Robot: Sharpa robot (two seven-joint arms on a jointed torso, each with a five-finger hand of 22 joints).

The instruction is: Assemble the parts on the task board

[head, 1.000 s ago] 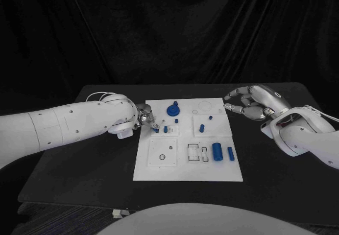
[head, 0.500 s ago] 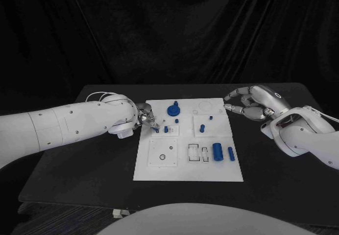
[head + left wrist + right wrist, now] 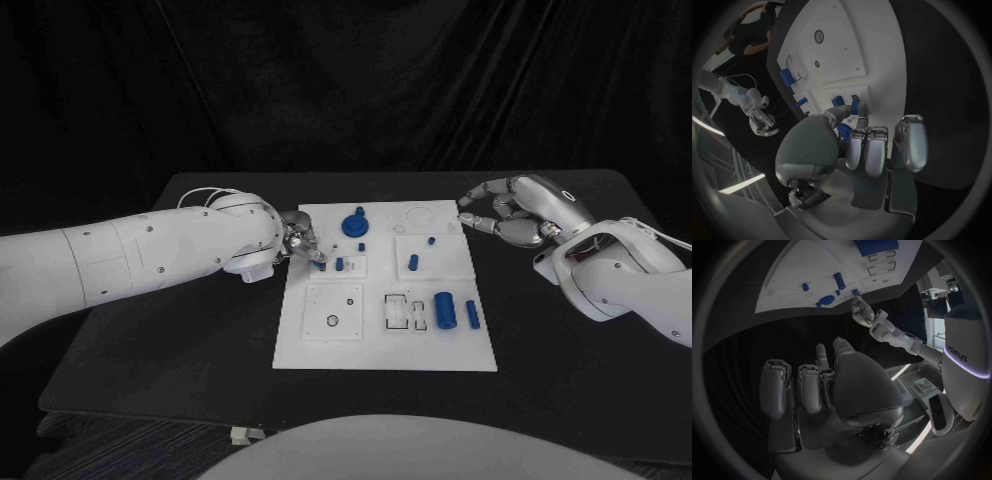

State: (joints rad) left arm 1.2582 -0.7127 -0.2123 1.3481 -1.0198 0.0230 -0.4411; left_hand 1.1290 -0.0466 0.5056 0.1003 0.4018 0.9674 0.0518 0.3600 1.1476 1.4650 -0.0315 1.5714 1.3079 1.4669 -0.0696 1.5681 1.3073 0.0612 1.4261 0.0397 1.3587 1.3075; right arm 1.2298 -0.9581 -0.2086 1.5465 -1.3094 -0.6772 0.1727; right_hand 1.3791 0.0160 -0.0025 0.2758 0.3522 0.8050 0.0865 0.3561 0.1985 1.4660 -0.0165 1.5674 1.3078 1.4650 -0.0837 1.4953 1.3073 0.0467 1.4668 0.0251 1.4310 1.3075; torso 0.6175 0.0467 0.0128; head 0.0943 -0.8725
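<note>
At the task board (image 3: 387, 345) — left robot hand (image 3: 299, 240) pinches a part (image 3: 319, 265).

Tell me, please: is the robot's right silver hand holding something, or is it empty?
Empty. The right silver hand hangs beside the white task board, fingers curled inward with nothing between them.

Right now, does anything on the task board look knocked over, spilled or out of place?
Nothing stands out. The task board lies flat; the left hand pinches a small blue part at its edge; the right hand hovers beside it, empty.
</note>
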